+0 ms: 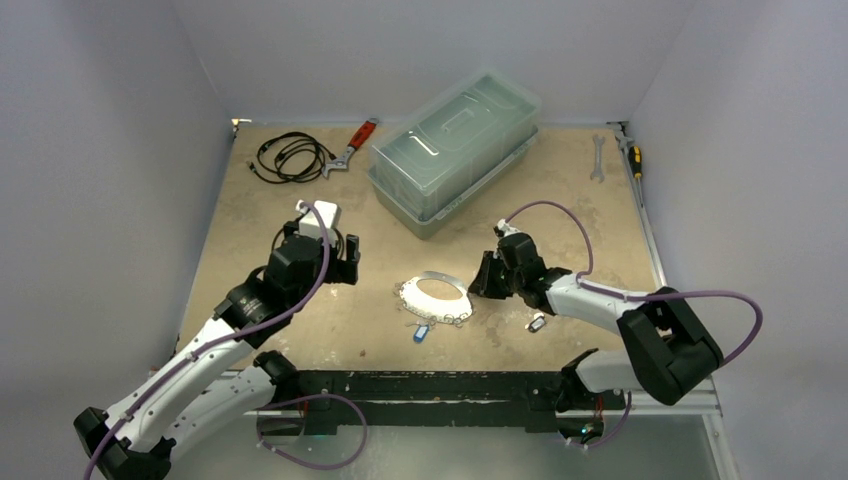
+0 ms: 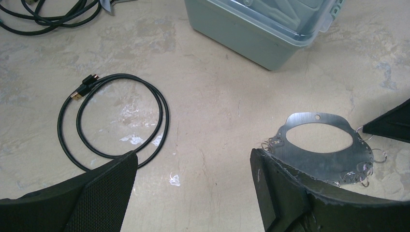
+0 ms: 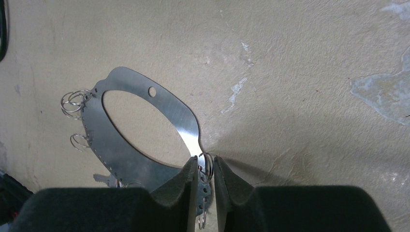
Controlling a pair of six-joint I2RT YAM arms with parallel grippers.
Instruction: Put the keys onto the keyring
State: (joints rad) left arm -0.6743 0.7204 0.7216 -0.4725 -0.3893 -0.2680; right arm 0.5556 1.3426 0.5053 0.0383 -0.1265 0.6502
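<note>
The keyring (image 1: pixel 412 297) is a flat silvery oval hoop lying mid-table, with small wire rings along its rim. My right gripper (image 1: pixel 478 285) is at its right edge. In the right wrist view the right gripper (image 3: pixel 205 162) has its fingers slightly apart and closing at the keyring (image 3: pixel 121 154) rim, with one small wire ring (image 3: pixel 208 164) between them. A blue-tagged key (image 1: pixel 420 332) lies just in front of the hoop. A dark-tagged key (image 1: pixel 537 323) lies by the right forearm. My left gripper (image 1: pixel 343 265) hovers open left of the hoop. In its wrist view the left gripper (image 2: pixel 192 159) holds nothing, and the keyring (image 2: pixel 300 159) lies beyond its right finger.
A grey-green bin (image 1: pixel 455 150) with a clear lid stands at the back. A coiled black cable (image 1: pixel 290 155) and a red-handled wrench (image 1: pixel 352 145) lie back left; another cable loop (image 2: pixel 116 121) lies ahead of the left gripper. A spanner (image 1: pixel 598 158) and screwdriver (image 1: pixel 633 155) lie back right.
</note>
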